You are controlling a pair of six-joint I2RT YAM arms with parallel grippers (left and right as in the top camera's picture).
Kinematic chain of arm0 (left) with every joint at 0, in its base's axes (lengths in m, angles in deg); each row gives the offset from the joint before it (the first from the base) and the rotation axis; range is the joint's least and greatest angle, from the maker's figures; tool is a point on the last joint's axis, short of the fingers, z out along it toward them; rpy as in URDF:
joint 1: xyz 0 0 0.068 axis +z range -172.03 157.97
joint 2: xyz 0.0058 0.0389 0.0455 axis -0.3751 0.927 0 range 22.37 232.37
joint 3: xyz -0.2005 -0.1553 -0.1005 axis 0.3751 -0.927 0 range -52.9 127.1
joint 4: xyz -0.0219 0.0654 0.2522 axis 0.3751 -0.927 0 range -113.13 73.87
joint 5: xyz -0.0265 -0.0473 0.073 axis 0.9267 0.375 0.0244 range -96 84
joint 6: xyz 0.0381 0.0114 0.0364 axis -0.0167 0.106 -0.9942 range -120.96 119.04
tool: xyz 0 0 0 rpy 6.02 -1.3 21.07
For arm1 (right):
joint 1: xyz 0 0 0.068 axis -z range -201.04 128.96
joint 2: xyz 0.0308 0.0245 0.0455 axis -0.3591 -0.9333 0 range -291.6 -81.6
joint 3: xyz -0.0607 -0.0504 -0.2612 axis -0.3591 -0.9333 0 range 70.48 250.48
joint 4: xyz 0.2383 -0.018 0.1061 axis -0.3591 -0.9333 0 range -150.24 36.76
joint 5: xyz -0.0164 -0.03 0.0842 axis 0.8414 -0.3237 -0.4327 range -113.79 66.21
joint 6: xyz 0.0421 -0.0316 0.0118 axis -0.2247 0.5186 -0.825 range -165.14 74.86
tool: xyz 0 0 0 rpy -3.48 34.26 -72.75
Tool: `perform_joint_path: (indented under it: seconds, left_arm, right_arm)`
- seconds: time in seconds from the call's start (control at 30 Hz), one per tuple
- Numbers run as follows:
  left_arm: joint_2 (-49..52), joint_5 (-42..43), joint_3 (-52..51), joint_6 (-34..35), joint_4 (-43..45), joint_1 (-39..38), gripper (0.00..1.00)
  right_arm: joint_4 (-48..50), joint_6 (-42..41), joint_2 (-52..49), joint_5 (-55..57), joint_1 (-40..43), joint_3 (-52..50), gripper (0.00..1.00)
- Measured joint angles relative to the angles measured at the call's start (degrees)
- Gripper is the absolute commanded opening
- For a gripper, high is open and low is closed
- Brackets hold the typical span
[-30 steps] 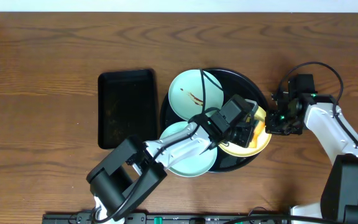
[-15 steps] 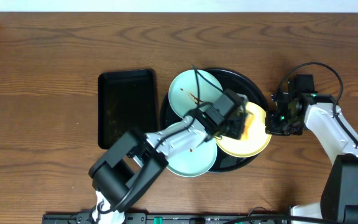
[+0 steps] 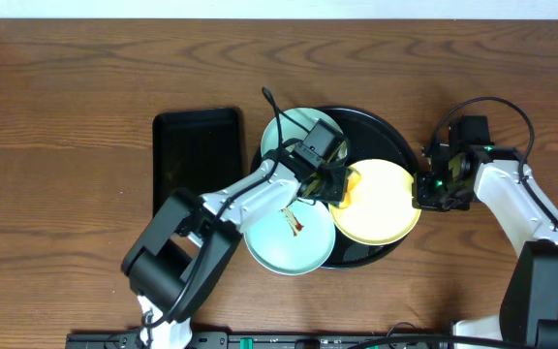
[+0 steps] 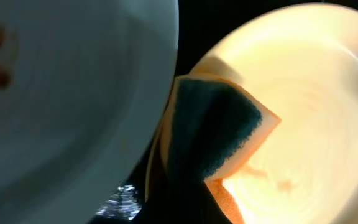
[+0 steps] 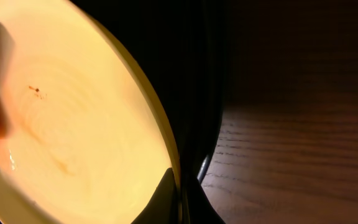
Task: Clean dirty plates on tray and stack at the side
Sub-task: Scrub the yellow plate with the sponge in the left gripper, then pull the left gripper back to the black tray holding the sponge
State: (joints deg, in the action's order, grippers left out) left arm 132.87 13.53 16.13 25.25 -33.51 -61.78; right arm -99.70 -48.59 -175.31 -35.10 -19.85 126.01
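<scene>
You're in the scrubbing step, and no plate is stacked at the side yet. The round black tray (image 3: 387, 131) carries all three plates. The yellow plate (image 3: 381, 206) is on its right half, and the front mint-blue plate (image 3: 294, 247) overhangs its front-left rim. The rear mint-blue plate (image 3: 303, 129) is at its back-left, partly under your left arm.

The yellow plate's face looks nearly clean apart from a small dark speck (image 5: 36, 91). The front mint-blue plate shows a brown smear (image 3: 294, 224).

Your left gripper (image 3: 329, 182), over the tray's centre, is clamped on a scrub sponge (image 4: 213, 130), which sits at the yellow plate's left edge. Your right gripper (image 3: 424, 190), at the tray's right rim, seems to be pinching the yellow plate's rim, though the wrist view is dark there.

Next, I'd judge, you either finish the yellow plate or carry the sponge to a mint-blue plate. Whichever plate you scrub needs steadying so it doesn't slide.
</scene>
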Motion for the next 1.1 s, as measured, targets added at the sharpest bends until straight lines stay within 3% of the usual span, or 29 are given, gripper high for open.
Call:
perform_joint_path:
  seconds: [0.3, 0.67, 1.1]
  left_arm:
    - [-14.9, -1.3, 0.0, -2.1, -6.4, 0.6, 0.08]
    - [-23.3, -7.9, 0.0, -4.3, -25.6, 4.5, 0.08]
    - [-29.3, -9.4, 0.0, -8.3, -28.7, 16.0, 0.08]
  right_arm:
    - [1.4, 0.0, 0.0, 3.9, 0.0, 0.0, 0.01]
    - [3.4, -0.2, 1.7, 7.8, -0.7, 0.5, 0.01]
    - [3.9, 3.9, 17.1, 26.2, -10.1, 2.9, 0.01]
